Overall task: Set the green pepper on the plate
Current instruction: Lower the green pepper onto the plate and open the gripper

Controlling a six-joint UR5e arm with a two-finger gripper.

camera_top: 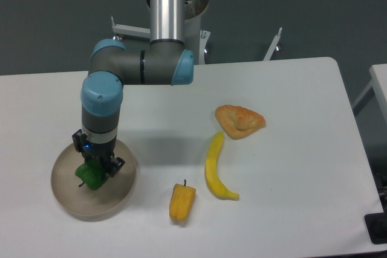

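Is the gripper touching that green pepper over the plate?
Touching. The fixed camera shows the gripper closed around the green pepper, its fingers pressed against the pepper's top, above the plate.

A white table [290,101] with rounded corners stood against a dark grey floor [54,16]. White metal brackets [130,28] jutted behind its far edge, and a second white surface [380,89] showed at right.

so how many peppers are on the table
2. The green pepper is over the plate at the left, at the gripper. The yellow-orange pepper lies on the table, right of the plate, near the front edge. None seems hidden.
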